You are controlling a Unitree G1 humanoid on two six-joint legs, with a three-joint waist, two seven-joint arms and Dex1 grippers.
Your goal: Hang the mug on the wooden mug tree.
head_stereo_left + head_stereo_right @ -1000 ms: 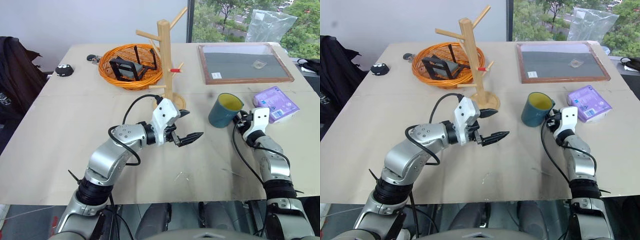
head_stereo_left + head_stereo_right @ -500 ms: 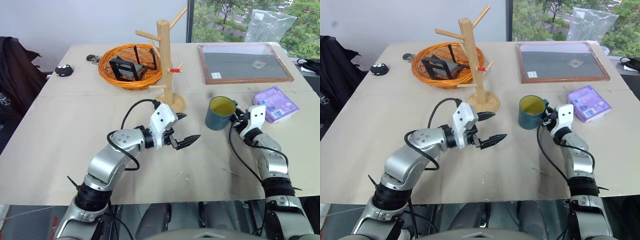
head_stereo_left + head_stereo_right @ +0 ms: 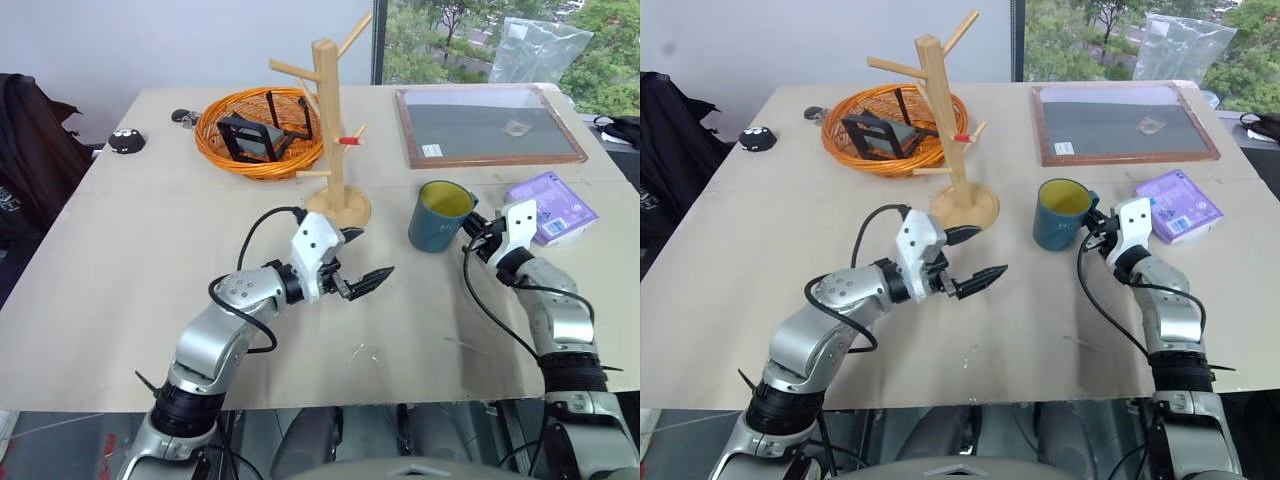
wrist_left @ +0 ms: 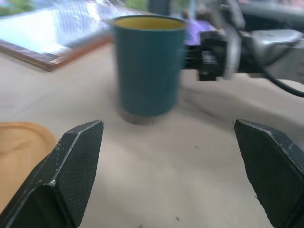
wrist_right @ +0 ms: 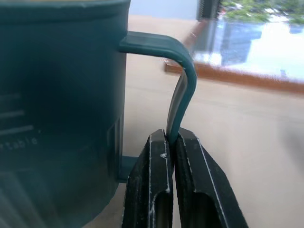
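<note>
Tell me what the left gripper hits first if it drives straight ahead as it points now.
Probably the mug: it sits straight ahead of the open left gripper, with bare table between. The right gripper pinches its handle.

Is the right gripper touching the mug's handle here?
Touching. The right wrist view shows the right gripper shut on the handle of the mug, both fingers pinching its loop.
</note>
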